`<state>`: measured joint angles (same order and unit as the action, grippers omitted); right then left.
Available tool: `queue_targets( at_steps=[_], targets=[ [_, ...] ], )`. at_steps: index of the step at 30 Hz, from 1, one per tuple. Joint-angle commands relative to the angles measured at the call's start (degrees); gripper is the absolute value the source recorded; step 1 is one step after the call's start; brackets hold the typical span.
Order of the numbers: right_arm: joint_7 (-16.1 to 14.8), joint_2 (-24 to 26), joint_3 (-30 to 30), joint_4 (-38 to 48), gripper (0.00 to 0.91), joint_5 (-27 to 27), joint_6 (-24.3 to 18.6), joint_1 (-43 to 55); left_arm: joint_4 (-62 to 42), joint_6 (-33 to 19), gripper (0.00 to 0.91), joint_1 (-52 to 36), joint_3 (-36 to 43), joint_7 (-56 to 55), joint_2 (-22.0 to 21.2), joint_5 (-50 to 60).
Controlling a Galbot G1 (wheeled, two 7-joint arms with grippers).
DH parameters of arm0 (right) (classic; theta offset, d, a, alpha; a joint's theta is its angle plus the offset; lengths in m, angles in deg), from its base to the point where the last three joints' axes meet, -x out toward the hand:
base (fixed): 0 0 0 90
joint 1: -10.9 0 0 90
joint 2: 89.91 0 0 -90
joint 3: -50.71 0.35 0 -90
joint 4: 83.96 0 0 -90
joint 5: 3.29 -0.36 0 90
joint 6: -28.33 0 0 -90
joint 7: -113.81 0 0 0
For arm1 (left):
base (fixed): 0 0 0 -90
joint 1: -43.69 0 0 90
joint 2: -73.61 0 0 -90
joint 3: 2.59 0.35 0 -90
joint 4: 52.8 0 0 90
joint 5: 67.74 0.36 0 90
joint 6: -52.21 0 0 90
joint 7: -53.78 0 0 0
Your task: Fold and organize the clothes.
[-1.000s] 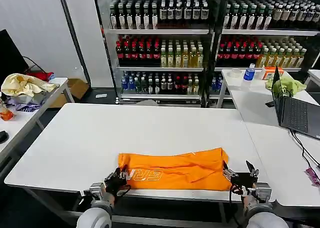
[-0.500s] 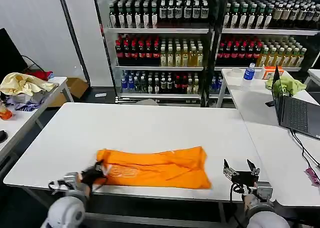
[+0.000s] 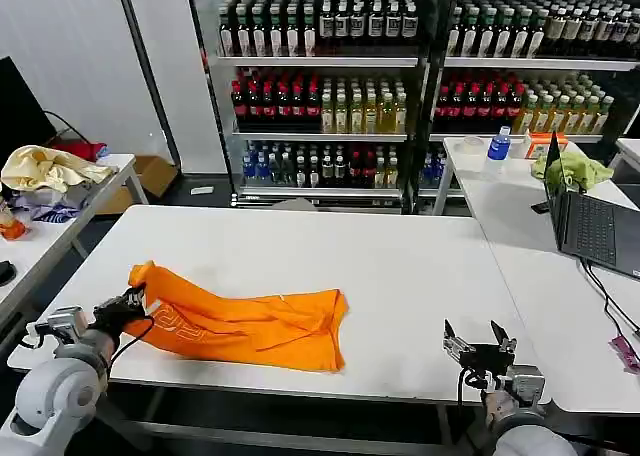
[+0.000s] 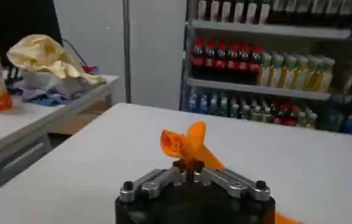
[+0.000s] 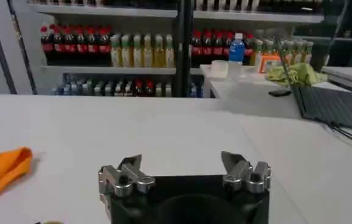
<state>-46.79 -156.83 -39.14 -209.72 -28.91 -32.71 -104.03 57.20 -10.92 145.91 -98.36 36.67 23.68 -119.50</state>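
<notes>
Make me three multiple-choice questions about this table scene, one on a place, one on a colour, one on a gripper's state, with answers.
1. Where does the bright orange cotton T-shirt lie on the white table?
A. near the robot's left front edge
B. far right corner
C. on the laptop

2. What colour is the shirt's lettering?
A. black
B. white
C. blue

3. What is the left gripper doing?
A. open above the table
B. shut on the shirt
C. holding a bottle

Answers: 1 A, the shirt sits front-left in the head view. 2 B, pale letters show on the orange. 3 B, cloth bunches between its fingers; the right gripper stands open, empty.
</notes>
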Motion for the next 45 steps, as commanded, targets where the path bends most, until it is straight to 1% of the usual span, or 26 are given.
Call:
queue_targets(
  at_steps=[1,6,15,23,25,33,34,35,36,37,40,41,42,45],
  targets=[
    [0.1,0.0,0.1,-0.2,0.907,-0.5,0.1,-0.3,10.3,2.9,0.020,-0.9,2.4,-1.8,-2.7,-18.6],
    [0.2,-0.1,0.0,-0.2,0.907,-0.5,0.2,-0.7,11.5,3.6,0.020,-2.7,8.1,-2.6,-6.6,-20.8],
    [1.0,0.2,0.2,0.0,0.907,-0.8,-0.4,-0.6,10.2,2.8,0.020,-4.7,15.1,-4.3,-13.6,-18.3],
    [1.6,0.3,-0.6,0.3,0.907,-0.8,-0.4,0.3,7.0,2.4,0.010,-6.3,20.4,-4.7,-17.4,-15.0],
    [1.9,0.3,-0.9,0.4,0.907,-0.8,-0.4,0.6,5.5,2.1,0.020,-7.0,21.8,-4.9,-18.6,-13.7],
    [2.1,0.4,-1.2,0.5,0.907,-0.8,-0.3,1.2,2.3,2.1,0.020,-7.4,24.5,-4.8,-19.4,-9.4],
    [2.0,0.4,-1.3,0.5,0.907,-0.8,-0.3,1.3,2.0,2.1,0.091,-7.5,24.8,-4.9,-19.5,-8.5],
    [2.0,0.3,-1.3,0.5,0.907,-0.8,-0.3,1.3,1.8,2.1,0.433,-7.6,25.0,-4.9,-19.8,-8.0],
    [2.0,0.3,-1.4,0.5,0.907,-0.8,-0.3,1.3,1.8,2.3,0.474,-7.7,25.1,-4.8,-20.1,-7.6],
    [2.1,0.2,-1.5,0.5,0.907,-0.8,-0.3,1.4,1.8,2.5,0.494,-7.9,25.5,-4.6,-20.5,-6.8],
    [2.2,0.1,-1.5,0.5,0.907,-0.8,-0.3,1.4,2.0,2.6,0.504,-8.2,26.4,-4.5,-21.2,-6.3],
    [2.2,0.1,-1.5,0.5,0.907,-0.8,-0.3,1.4,2.0,2.6,0.605,-8.4,26.6,-4.5,-21.5,-6.2],
    [2.2,0.1,-1.5,0.5,0.907,-0.8,-0.2,1.4,1.9,2.6,0.907,-8.5,26.9,-4.5,-21.6,-6.0],
    [2.3,0.1,-1.5,0.3,0.907,-0.8,-0.2,1.5,2.0,2.6,0.907,-8.8,27.1,-3.5,-21.8,-5.9]
  ],
)
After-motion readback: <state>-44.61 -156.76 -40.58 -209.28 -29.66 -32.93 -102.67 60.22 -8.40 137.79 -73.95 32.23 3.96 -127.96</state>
